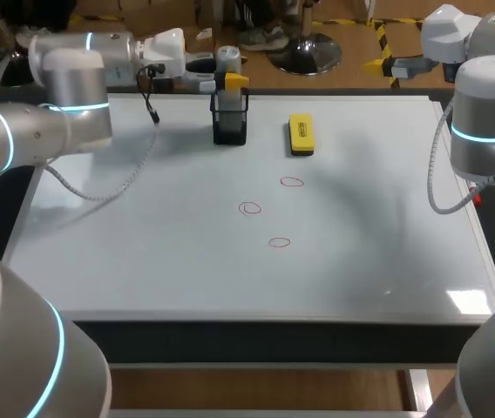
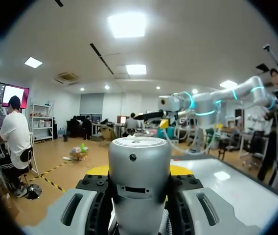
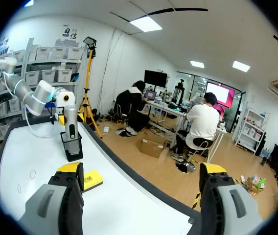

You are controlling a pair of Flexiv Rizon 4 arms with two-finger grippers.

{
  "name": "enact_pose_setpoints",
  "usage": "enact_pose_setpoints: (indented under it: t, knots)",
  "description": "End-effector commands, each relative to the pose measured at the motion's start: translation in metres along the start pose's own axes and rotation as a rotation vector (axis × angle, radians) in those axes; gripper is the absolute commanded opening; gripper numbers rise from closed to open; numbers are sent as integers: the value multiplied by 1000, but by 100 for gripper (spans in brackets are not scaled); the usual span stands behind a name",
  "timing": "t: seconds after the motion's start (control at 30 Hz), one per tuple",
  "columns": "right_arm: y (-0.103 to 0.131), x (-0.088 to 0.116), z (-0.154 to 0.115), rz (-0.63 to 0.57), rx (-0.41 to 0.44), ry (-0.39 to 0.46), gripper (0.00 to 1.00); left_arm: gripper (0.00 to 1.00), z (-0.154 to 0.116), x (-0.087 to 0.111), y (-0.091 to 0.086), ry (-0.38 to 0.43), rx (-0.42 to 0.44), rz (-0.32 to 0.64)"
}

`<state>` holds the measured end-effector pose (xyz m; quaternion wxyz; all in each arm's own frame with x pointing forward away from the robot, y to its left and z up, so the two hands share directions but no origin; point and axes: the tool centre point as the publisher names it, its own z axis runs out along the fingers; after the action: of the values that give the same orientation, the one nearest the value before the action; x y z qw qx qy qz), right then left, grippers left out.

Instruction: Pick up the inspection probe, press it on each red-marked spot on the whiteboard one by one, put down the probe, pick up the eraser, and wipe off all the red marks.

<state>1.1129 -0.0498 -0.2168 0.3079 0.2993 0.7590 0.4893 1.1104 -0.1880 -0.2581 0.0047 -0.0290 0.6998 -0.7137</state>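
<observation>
Left gripper [image 1: 234, 81] clamping probe [image 1: 227, 59], standing upright in black holder [image 1: 230, 126] at whiteboard's [image 1: 143, 252] far edge, apparently readying lift toward three red circles [image 1: 249, 208] mid-board; right gripper [image 3: 141, 169] gaping, empty, likely keeping clear; eraser [image 1: 301, 134] lying beside holder

Black wire-frame holder [image 1: 229, 135], standing upright.

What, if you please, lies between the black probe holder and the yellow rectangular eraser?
Only bare whiteboard between holder and eraser, in the head view.
</observation>
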Motion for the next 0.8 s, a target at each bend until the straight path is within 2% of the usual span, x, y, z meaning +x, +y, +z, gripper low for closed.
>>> enact_pose_setpoints:
  t: [0.03, 0.4, 0.8]
  knots:
    - [0, 0, 0, 0, 0, 1, 100, 0, -3, 8, -16, -19, -16, 13]
    - [0, 0, 0, 0, 0, 1, 100, 0, 0, 13, -40, -26, -33, 42]
    - [0, 0, 0, 0, 0, 1, 100, 0, -1, 17, -64, -39, -1, 67]
